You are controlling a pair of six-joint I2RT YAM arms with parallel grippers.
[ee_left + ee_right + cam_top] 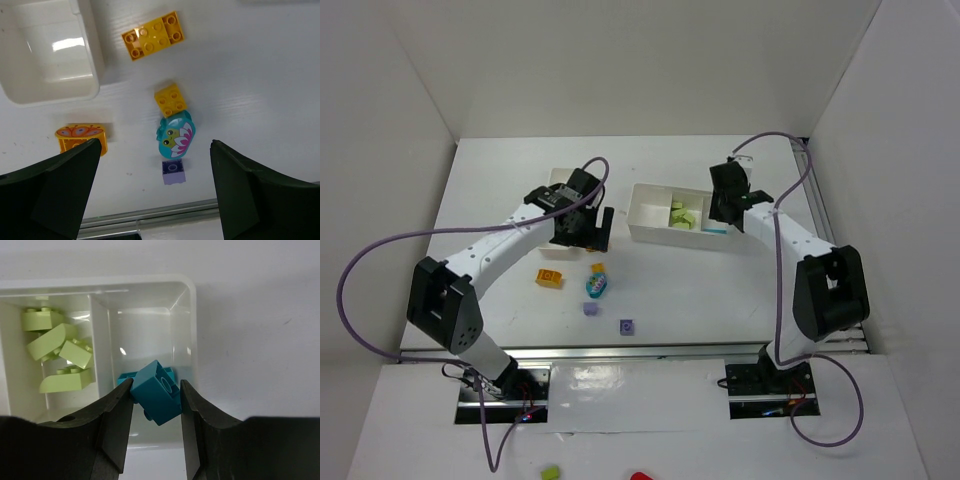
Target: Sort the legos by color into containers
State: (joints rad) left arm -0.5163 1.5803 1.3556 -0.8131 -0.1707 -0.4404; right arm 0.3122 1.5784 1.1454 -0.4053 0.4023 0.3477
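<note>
Holding teal brick point(156, 392) clenched between right fingers point(117, 420), over end compartment of tray point(194, 315) — drop step; next move calls for release. Left fingers point(240, 190) spread wide, yellow brick point(171, 100) on counter point(260, 75) between them.

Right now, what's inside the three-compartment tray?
Light green bricks in the tray's middle compartment; a loose teal brick in the end one, mostly hidden behind the held teal brick in the right gripper.

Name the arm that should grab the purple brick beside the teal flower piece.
Left: the left gripper hangs open and empty over that purple brick. The right gripper is shut on a teal brick above the wide tray.
</note>
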